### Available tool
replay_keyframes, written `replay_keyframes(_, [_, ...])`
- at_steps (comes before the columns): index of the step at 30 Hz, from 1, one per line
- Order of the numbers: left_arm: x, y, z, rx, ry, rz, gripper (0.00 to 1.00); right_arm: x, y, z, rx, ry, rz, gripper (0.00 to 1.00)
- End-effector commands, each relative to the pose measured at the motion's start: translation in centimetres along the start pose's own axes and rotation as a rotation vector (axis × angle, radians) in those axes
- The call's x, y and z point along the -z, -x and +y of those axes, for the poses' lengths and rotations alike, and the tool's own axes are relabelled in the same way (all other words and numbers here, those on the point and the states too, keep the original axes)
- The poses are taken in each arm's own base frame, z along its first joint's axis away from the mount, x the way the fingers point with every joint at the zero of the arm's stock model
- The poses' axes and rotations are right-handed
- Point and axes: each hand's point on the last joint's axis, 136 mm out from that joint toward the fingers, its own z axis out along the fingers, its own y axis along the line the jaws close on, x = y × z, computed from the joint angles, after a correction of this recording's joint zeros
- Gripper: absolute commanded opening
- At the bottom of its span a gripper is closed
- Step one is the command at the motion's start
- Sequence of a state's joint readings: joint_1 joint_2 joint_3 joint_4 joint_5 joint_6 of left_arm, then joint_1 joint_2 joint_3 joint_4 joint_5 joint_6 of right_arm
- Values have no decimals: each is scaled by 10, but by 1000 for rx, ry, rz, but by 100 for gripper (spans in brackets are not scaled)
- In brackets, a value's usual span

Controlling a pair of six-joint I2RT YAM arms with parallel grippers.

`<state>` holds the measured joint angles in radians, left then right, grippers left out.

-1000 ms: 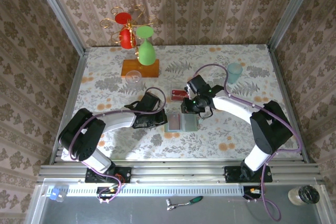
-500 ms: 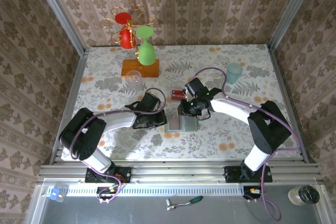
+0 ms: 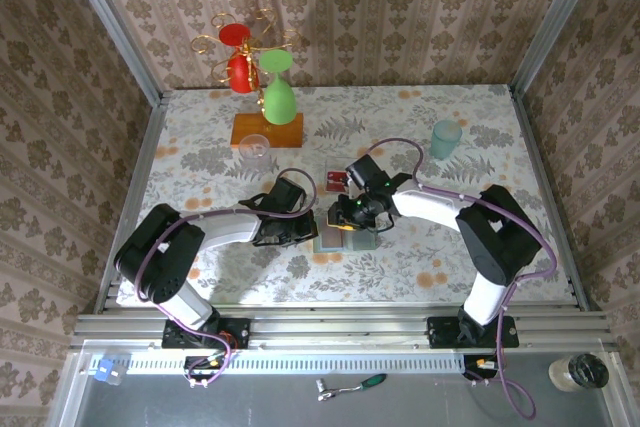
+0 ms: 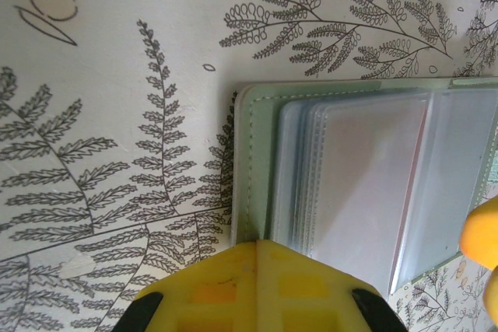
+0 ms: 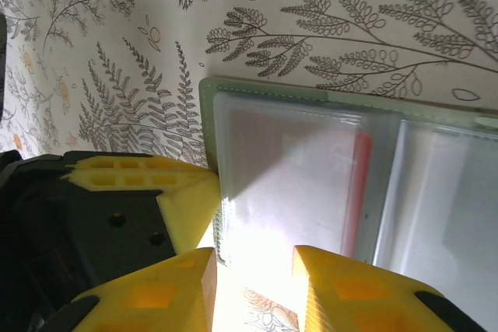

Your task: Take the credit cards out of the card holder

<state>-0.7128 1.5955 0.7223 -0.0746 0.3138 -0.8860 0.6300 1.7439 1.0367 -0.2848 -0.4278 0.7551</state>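
Card holder, place: I see the card holder (image 3: 362, 239) lying open and flat on the tabletop (image 3: 430, 267), near the middle, between my two arms.
Card holder, cover: in the left wrist view the card holder (image 4: 250, 161) has a pale sage-green cover, thin, with a line of stitching running just inside its rounded rim.
Card holder, inside: the card holder (image 5: 303, 161) carries a stack of clear, frosted plastic sleeves, slightly fanned at the outer edge. A fold splits them into two panels.
Credit card: one red credit card (image 5: 360, 184) shows as a thin strip inside a sleeve, right beside the fold. The frosted plastic blurs the rest, so I cannot tell how many cards are inside.
Left end effector: the left end effector (image 4: 257, 270) has its yellow fingers pressed together, with the tip at the rim of the green cover. From the right wrist camera the left end effector (image 5: 191, 196) touches that same outer edge. I cannot tell whether it pinches the cover or only rests on it.
Right end effector: the right end effector (image 5: 255, 274) has its fingers apart. It hangs over the sleeve panel nearer the left end effector, with that panel's corner in the gap, and I see nothing gripped.
Spacing: overhead, the left end effector (image 3: 303, 230) and the right end effector (image 3: 345, 217) are close together at the holder.
Beyond the holder: a small red flat thing (image 3: 335, 180) lies just past it, too small for me to make out.
Tabletop: white with a grey fern print (image 4: 117, 75).
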Motion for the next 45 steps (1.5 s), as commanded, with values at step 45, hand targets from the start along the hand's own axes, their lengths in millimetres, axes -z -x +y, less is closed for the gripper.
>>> replay_keyframes(45, [1, 0, 14, 14, 39, 16, 0, -10, -9, -27, -6, -132, 20, 26])
